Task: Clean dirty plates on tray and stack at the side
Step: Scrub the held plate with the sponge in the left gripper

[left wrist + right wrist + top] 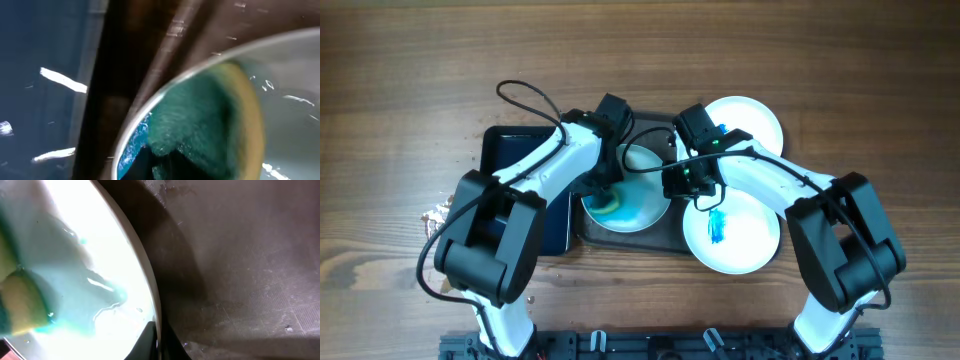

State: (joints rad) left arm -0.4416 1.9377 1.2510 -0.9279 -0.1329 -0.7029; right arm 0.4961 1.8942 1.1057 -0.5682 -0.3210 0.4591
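1. Overhead: we see the middle plate (pixel 642 205) lying on the tray (pixel 630 241) at the centre of the frame, its face washed with a thin blue-green film. The left fingers (pixel 605 190) press a sponge (pixel 610 207) onto the plate's lower left part. The right fingers (pixel 670 188) sit at its right rim. Two more plates lie on the tray's right part. A smeared plate (pixel 750 245) is at lower right, reaching over the tray's edge, and a far plate (pixel 760 115) is at upper right. A black tray (pixel 515 165) sits at the left.
2. Left wrist: the green-and-yellow sponge fills the lower centre, lying against the wet plate just inside its rim. The dark fingertips show at the bottom edge, and we judge them closed on the sponge, which looks soft and likely to squash under a push.
3. Right wrist: dark fingertips at the bottom edge pinch the plate's thin rim from both sides, closed narrow on it. Blue liquid pools on the white face at the left.
4. Handling, as we judge it: the plate is stiff, light and breakable, and it is now wet and slippery. The rim is the only place to take hold. A lift to the side will want a firm pinch and a level carry, or the plate may slide out.
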